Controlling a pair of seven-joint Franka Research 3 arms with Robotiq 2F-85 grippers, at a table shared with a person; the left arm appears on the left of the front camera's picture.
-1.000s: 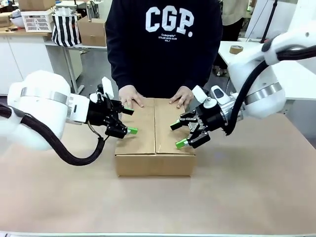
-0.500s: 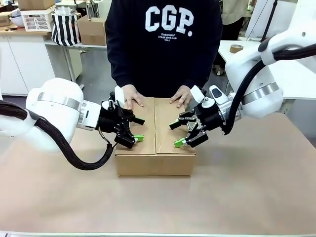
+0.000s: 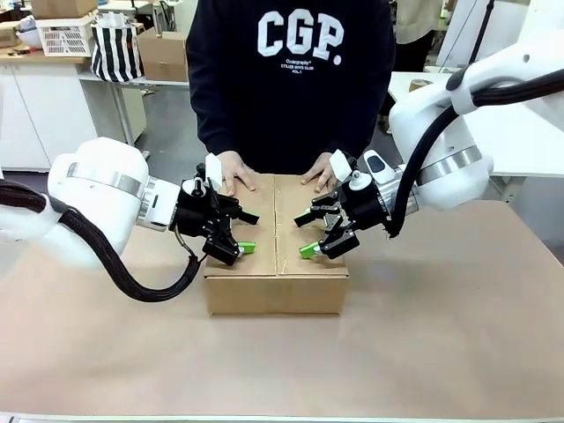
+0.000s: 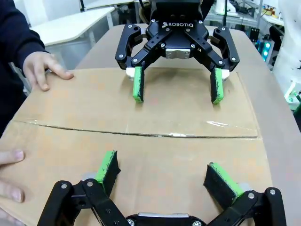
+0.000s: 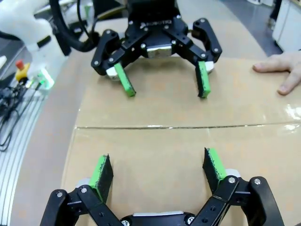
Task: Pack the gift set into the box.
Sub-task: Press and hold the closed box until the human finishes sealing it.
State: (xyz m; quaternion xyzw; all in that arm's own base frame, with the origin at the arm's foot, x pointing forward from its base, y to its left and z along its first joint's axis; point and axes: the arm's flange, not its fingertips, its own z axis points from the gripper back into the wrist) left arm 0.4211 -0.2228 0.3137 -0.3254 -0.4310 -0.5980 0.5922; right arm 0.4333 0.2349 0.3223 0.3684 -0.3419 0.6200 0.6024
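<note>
On the table (image 3: 458,335): the box (image 3: 276,264) sits in the middle, its top flaps folded down flat, a seam running along the centre of the lid.
Box, far edge: the person's two hands rest on it, one (image 3: 234,172) at the left corner and one (image 3: 322,171) at the right, fingers flat on the cardboard.
Left hand (image 3: 244,233): it hangs over the left half of the lid, coming in from the left side, fingers spread wide with nothing between them; the green pads (image 4: 107,168) sit just above the cardboard in its own wrist view.
Right hand (image 3: 306,234): it hangs over the right half of the lid, coming in from the right, also spread wide and holding nothing, its green pads (image 5: 100,171) close over the flap.
The two hands: they face each other across the centre seam, near but apart; each shows in the other's wrist view with its fingers pointing down at the lid.
Contact with the lid: whether any fingertip actually touches the cardboard I cannot tell.
Behind the person: a striped bag (image 3: 117,51) and a white basket (image 3: 67,37) stand on a counter at the back left.
</note>
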